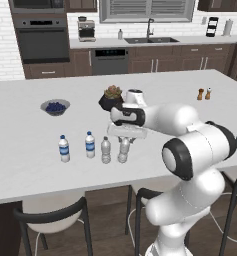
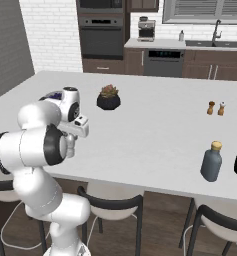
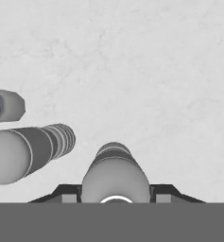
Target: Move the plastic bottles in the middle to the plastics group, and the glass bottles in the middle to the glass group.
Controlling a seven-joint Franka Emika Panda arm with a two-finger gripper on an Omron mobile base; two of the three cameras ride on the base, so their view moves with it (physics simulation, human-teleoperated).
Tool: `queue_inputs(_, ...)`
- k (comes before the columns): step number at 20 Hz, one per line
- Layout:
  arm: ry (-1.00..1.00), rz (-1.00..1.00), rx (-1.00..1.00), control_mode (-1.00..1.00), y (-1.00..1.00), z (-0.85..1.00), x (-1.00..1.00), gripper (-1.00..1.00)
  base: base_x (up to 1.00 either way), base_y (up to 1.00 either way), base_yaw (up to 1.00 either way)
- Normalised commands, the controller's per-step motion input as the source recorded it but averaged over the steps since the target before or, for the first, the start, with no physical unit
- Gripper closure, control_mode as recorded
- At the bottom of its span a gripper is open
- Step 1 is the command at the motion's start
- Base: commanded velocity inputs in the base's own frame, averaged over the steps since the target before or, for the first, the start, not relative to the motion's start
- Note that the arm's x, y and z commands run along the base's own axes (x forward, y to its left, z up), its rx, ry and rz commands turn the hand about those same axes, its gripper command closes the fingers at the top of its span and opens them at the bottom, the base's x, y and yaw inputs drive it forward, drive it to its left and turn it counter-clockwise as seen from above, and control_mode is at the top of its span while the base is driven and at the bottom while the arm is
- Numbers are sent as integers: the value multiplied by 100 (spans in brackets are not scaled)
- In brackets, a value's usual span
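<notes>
Bottles in the middle: you have two small clear greyish bottles with pale caps and no label, upright near the front edge of the white counter (image 1: pixel 20 125). One plain bottle (image 1: pixel 106 150) stands free; the second plain bottle (image 1: pixel 123 150) is just to its right, under the hand.
Labelled pair: two water bottles with blue bands and blue caps stand in the same row, to the left. The nearer labelled bottle (image 1: pixel 90 145) is just beside the free plain bottle; the far labelled bottle (image 1: pixel 64 149) is a little further left.
Dark bottle: a wider slate-blue bottle (image 2: pixel 211 161) with a yellowish cap stands upright near the front edge, well apart to the right.
Around it: you can see a bowl of blue fruit (image 1: pixel 55 107) and a potted plant (image 1: pixel 111 98) further back on the counter, and two small brown shakers (image 1: pixel 204 94) far to the right.
In the way: the free plain bottle stands close on the left of the one under the hand.
Pincer: your gripper (image 1: pixel 125 142) points down over the second plain bottle. In the hand view that bottle (image 3: pixel 114 175) rises between the two dark finger tips (image 3: pixel 66 193), which sit narrowly apart close against its sides. You cannot tell whether it is lifted off the counter.
</notes>
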Motion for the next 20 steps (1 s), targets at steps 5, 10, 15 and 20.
queue_inputs(5, 0, 0, 0, -100, 65, 0, -28, 100, 0, 0, 0)
queue_inputs(10, 0, 0, 0, -100, 69, 0, -23, 100, 0, 0, 0)
queue_inputs(15, 0, 0, 0, -100, 65, -1, -14, 100, 0, 0, 0)
queue_inputs(20, -1, 0, 0, -100, 80, -5, 0, 100, 0, 0, 0)
